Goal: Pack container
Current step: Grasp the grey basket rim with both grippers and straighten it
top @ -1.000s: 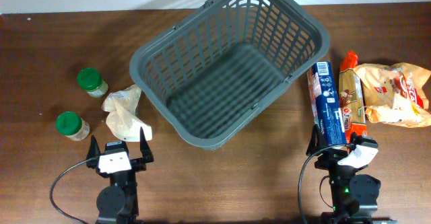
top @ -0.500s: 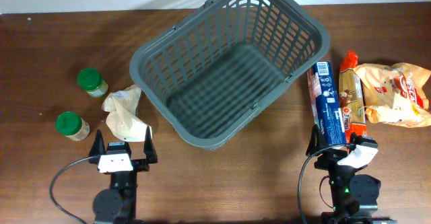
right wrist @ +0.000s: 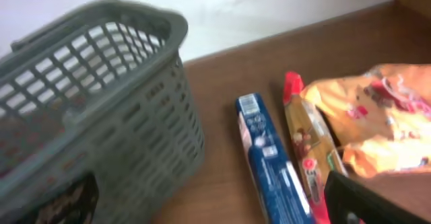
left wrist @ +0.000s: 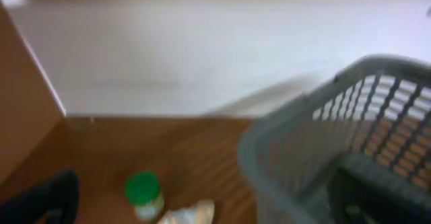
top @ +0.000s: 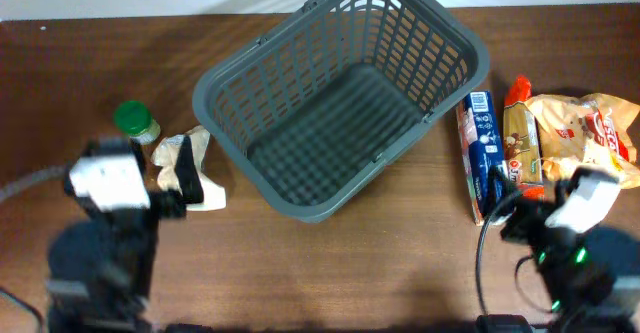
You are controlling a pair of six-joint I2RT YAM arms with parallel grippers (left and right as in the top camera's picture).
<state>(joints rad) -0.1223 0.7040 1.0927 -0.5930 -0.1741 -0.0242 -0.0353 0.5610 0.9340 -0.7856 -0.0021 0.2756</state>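
The dark grey slotted basket stands empty at the middle back of the table; it also shows in the left wrist view and the right wrist view. My left gripper is raised and blurred over the left groceries, open and empty, with one finger above a white bag. My right gripper is open and empty, lifted at the near ends of a blue packet and a red-ended pasta packet. Both packets show in the right wrist view, blue and pasta.
A green-lidded jar stands left of the white bag and shows in the left wrist view. The second jar is hidden under my left arm. An orange bag lies at the far right, also in the right wrist view.
Both arms have risen from their low rest near the front edge. The left has swung left and forward over the jars and white bag. The right has shifted right towards the packets.
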